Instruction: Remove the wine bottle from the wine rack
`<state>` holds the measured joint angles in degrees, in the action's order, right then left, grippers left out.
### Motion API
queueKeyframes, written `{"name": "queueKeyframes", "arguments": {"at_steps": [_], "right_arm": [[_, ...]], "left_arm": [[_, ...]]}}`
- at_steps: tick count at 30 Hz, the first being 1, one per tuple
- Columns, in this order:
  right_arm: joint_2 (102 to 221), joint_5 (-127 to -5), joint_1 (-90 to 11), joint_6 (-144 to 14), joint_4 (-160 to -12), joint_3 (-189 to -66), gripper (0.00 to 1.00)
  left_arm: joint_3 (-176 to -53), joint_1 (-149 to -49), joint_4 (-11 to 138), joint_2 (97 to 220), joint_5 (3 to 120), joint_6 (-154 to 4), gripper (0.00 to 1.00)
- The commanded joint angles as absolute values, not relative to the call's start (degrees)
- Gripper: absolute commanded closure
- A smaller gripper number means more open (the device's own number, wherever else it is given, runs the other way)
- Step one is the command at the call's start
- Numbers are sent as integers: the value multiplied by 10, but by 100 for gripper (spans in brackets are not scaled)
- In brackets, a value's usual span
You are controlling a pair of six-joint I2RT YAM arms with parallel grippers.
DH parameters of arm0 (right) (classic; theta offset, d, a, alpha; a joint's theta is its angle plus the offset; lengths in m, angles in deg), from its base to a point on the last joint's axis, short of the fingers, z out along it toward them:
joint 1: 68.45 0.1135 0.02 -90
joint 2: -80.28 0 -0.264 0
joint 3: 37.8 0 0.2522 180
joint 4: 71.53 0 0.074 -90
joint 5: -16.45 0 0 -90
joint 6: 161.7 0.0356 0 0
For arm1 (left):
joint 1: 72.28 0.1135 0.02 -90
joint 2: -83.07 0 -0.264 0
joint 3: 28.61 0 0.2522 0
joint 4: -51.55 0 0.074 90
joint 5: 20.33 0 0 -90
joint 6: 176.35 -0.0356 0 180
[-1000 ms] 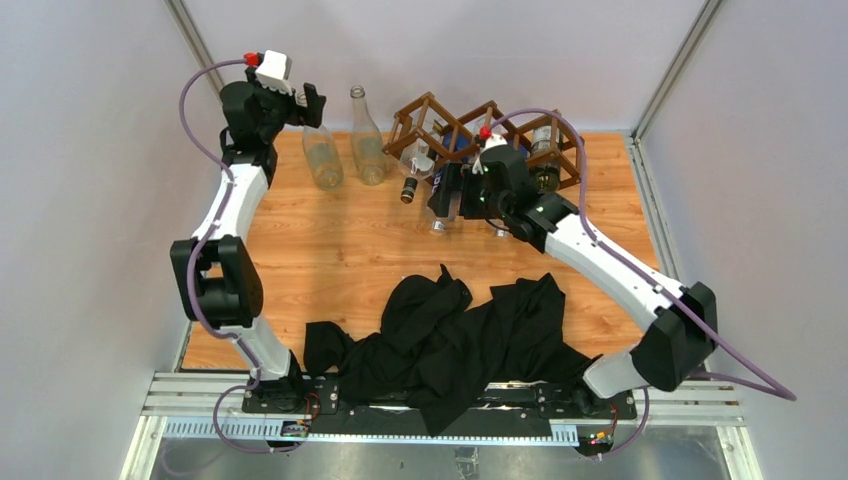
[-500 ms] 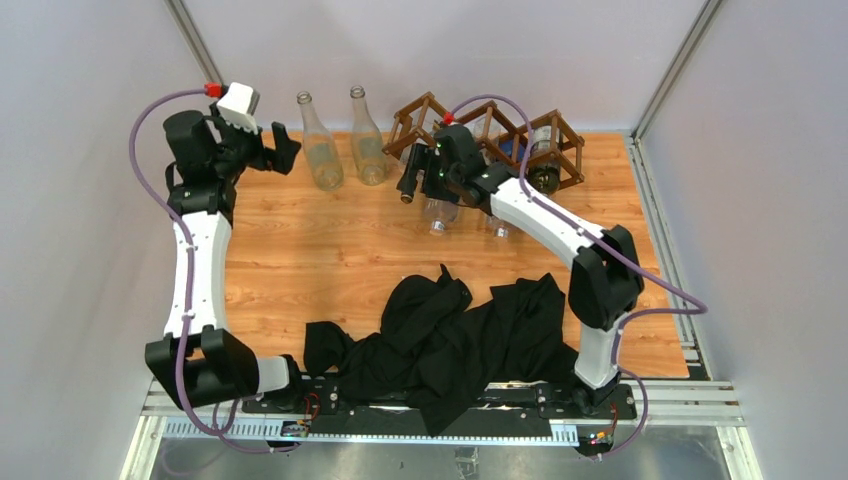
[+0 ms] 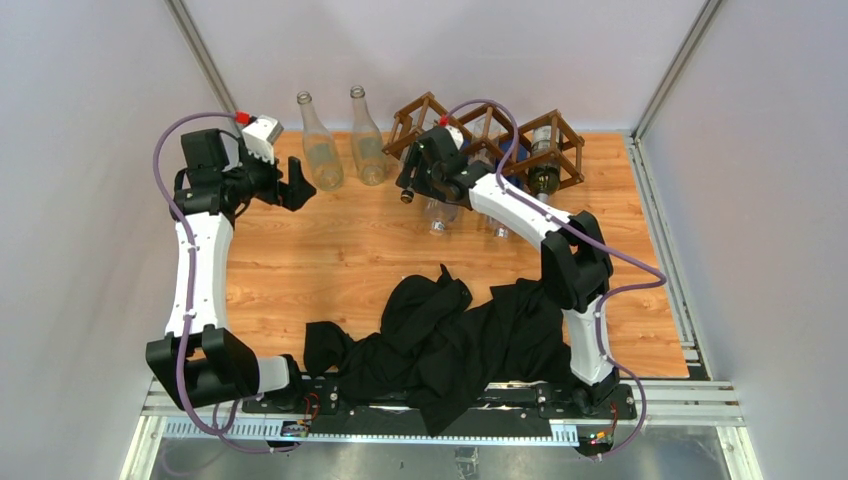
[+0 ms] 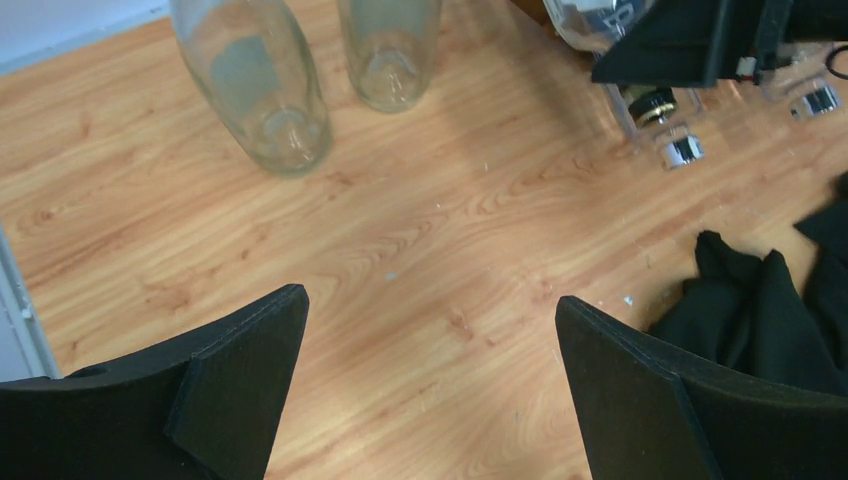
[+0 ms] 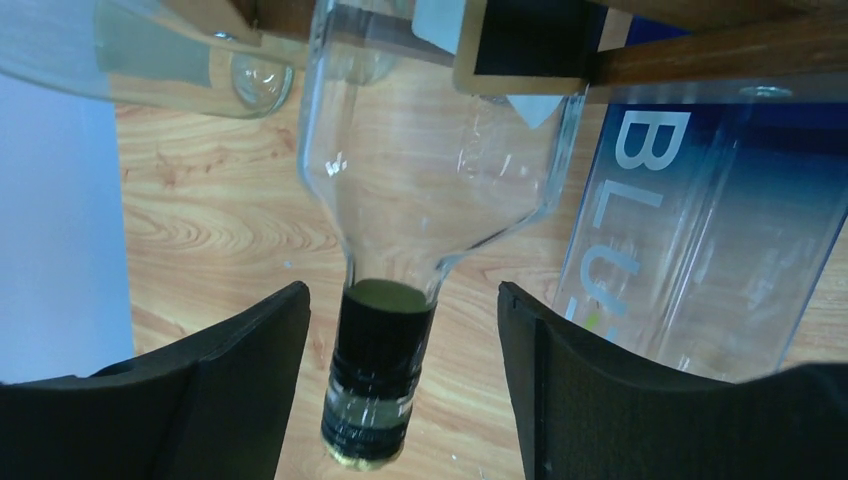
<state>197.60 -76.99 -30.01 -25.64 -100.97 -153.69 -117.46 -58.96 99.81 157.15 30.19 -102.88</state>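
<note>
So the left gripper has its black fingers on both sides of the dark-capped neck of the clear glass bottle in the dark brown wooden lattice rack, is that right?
No, it is the right gripper that has its fingers on both sides of the neck of the clear glass bottle in the dark brown wooden lattice rack. The right wrist view shows it.
</note>
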Motion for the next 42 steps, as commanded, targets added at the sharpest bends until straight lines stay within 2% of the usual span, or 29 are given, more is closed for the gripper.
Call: {"name": "queueKeyframes", "arguments": {"at_steps": [1, 4, 11, 17, 24, 42], "right_arm": [[2003, -823, -293, -223, -1001, -1550, 28], [2008, -825, -293, -209, -977, -1536, 31], [1998, -822, -290, -182, -935, -1496, 49], [1963, -821, -285, -171, -894, -1442, 76], [1919, -812, -270, -162, -868, -1389, 100], [1723, -813, -187, -196, -787, -1172, 100]], "left_arm": [[-1163, -588, 1064, 1546, 283, -1073, 0], [-1153, -587, 1078, 1535, 283, -1087, 0], [-1095, -588, 1080, 1504, 263, -1109, 0], [-1053, -587, 1080, 1496, 261, -1134, 5], [-1023, -587, 1076, 1491, 250, -1153, 5], [-1022, -594, 1057, 1501, 231, -1135, 8]]}}
